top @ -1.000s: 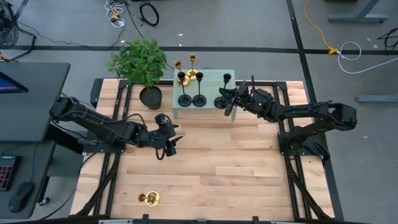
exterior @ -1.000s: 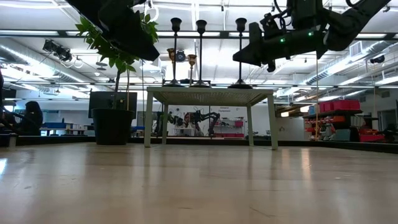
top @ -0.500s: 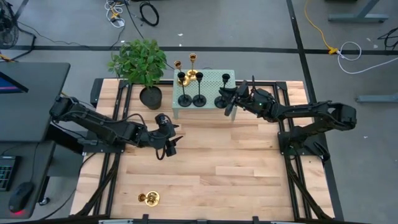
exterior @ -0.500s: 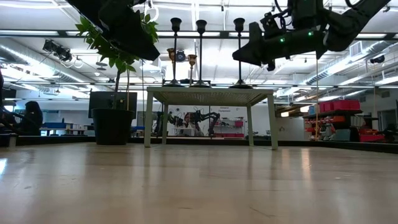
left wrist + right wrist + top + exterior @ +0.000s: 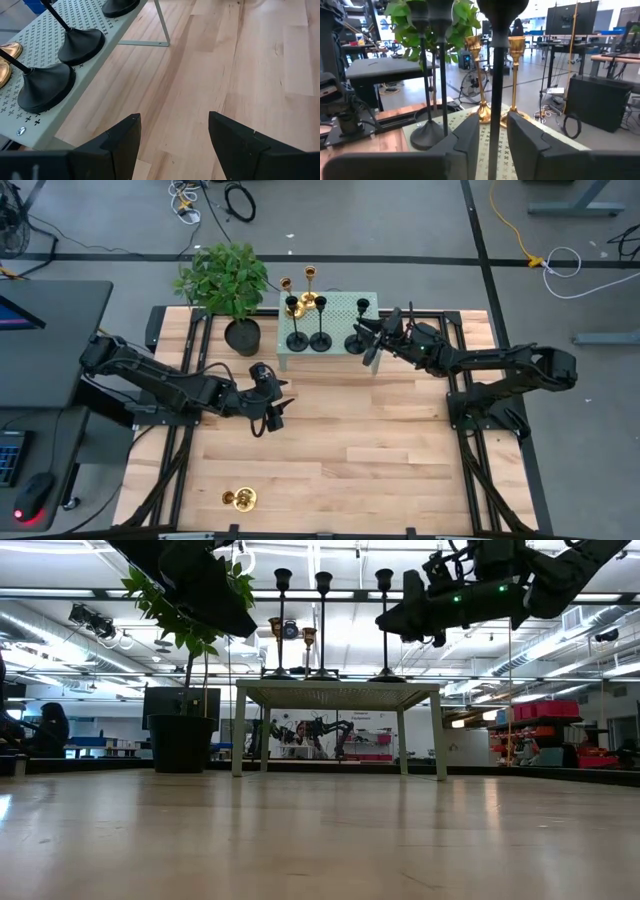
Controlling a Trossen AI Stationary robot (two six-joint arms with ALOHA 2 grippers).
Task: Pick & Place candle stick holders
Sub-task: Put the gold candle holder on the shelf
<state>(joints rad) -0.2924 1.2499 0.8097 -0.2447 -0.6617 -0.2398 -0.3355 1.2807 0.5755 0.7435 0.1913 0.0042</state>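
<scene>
R gripper at the stand, black holder between my fingers; L arm waiting.

My R gripper [image 5: 372, 340] is hovering at the right end of the pale perforated stand [image 5: 335, 305], fingers standing a narrow gap apart w/ the stem of a black candle stick holder [image 5: 495, 75] running up between them; contact w/ the stem can't be made out, its base is hidden behind my fingers and its cup is cut off in the wrist view. Two more black holders [image 5: 308, 328] are standing upright on the stand, two gold ones [image 5: 305, 288] behind them near the plant pot [image 5: 241, 336]. A third gold holder [image 5: 239, 498] is standing on the table's near edge. My L gripper [image 5: 272, 412] is hanging mid-table, fingers spread wide, holding nothing.
</scene>
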